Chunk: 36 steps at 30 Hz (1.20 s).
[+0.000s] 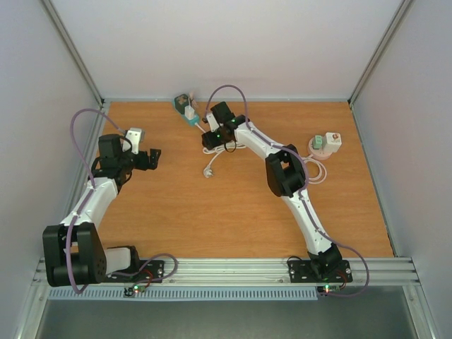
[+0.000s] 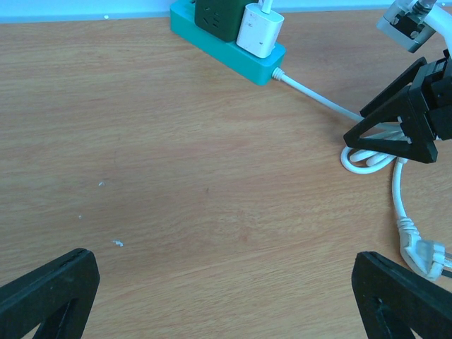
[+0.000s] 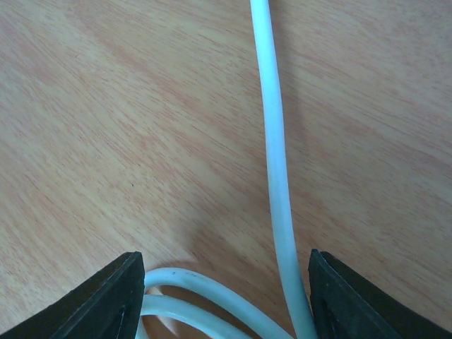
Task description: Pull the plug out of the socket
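While the plug [image 2: 260, 30] sits in the socket [image 2: 212, 46], left end effector [image 1: 150, 159] and right end effector [image 3: 224, 296] gape.

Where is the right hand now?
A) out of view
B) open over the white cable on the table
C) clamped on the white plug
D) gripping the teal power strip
B: the right hand stands open astride the white cable, short of the white plug in the teal power strip.

Between the right fingers [image 3: 92, 304] the cable [image 3: 272, 141] runs ahead on the desk [image 3: 106, 106]; the plug [image 2: 260, 30] sits in the socket [image 2: 236, 60] beyond.
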### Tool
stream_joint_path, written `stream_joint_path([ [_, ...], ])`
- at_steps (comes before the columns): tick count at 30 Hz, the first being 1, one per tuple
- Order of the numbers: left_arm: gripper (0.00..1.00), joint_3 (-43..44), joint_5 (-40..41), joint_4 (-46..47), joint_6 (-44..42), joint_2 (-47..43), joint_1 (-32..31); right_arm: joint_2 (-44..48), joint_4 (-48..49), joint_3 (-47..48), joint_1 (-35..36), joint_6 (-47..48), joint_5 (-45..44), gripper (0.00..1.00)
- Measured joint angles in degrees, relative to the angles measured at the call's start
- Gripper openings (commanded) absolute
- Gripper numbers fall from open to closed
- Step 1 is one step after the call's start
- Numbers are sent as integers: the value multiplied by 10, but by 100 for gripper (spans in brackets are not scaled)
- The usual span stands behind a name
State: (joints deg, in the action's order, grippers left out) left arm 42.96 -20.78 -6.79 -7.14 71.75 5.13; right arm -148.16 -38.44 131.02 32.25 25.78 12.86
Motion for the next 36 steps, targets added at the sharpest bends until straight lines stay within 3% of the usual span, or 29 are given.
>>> stream_joint_path([
  [12, 100, 0, 0, -3, -4, 0, 0, 48, 21, -96, 0, 5, 24, 61],
  [36, 100, 0, -3, -3, -4, 0, 0, 326, 91, -547, 7, 68, 90, 62],
])
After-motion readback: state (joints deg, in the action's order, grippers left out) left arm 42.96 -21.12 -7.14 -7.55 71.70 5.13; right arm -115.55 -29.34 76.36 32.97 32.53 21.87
